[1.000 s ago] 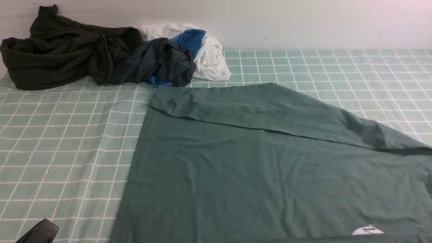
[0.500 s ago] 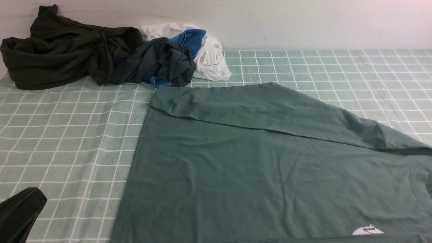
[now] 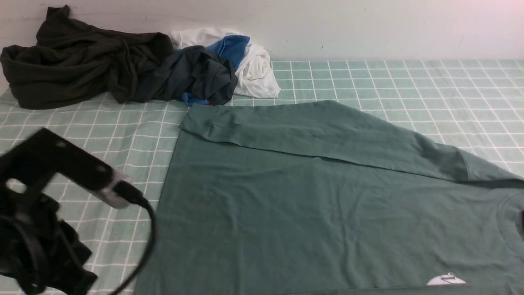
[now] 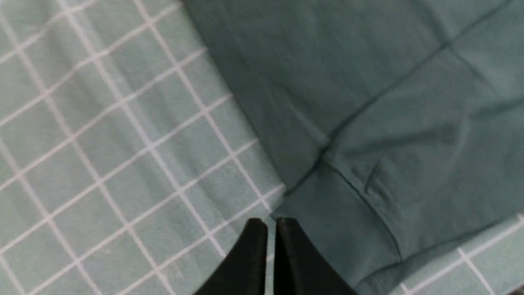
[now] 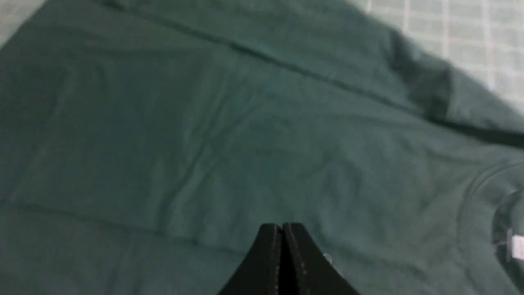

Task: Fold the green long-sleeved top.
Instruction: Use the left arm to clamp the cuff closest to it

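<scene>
Checked green sheet [image 3: 82, 172] against a white wall [image 3: 368, 28]. Flat on it, centre to right: green long-sleeved top [image 3: 307, 213], far sleeve folded across the body. left gripper [image 4: 271, 224]: jaws all but together, nothing held, tips at the top's edge. right gripper [image 5: 281, 228]: closed, empty, above the top's body. Dark garments [image 3: 82, 61] heaped far left.
</scene>
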Available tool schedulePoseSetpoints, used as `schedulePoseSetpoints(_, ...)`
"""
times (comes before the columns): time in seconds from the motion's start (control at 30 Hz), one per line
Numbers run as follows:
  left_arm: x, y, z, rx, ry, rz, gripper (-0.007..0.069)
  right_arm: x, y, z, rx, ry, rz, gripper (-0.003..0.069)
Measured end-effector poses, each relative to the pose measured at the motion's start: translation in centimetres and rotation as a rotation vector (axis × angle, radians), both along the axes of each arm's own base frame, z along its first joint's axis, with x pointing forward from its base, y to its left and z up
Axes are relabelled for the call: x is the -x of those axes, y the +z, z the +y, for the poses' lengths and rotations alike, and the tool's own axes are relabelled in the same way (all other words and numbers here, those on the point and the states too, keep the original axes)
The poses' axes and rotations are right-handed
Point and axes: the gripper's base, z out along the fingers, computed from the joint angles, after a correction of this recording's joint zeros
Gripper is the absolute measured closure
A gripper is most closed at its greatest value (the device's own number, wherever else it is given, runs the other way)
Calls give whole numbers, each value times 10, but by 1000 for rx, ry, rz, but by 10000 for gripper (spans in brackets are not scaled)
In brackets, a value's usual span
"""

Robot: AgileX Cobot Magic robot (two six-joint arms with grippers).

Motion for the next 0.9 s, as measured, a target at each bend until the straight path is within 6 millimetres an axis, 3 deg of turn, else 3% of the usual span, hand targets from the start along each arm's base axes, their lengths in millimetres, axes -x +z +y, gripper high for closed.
schedulePoseSetpoints(0.2,-13,-42,-47,-82,-157,199,477,-9,-34,21,160,224,357,673)
schedulePoseSetpoints(0.27,-21,-63,-61,-115,-190,250,396,-13,-40,26,200,261,390,673)
schedulePoseSetpoints(0.3,-22,-65,-62,-117,-192,253,396,-14,-41,27,205,264,392,673)
schedulePoseSetpoints(0.33,-28,-78,-68,-131,-200,269,336,-17,-43,30,212,273,394,673)
schedulePoseSetpoints(0.5,-44,-114,-76,-192,-180,312,243,-23,-44,32,205,264,356,673)
schedulePoseSetpoints(0.73,-54,-139,-78,-254,-138,357,249,-26,-43,33,197,255,324,673)
schedulePoseSetpoints(0.83,-52,-139,-80,-233,-123,372,328,-27,-43,33,196,253,320,673)
schedulePoseSetpoints(0.9,-51,-138,-81,-216,-128,383,431,-27,-43,33,196,253,320,673)
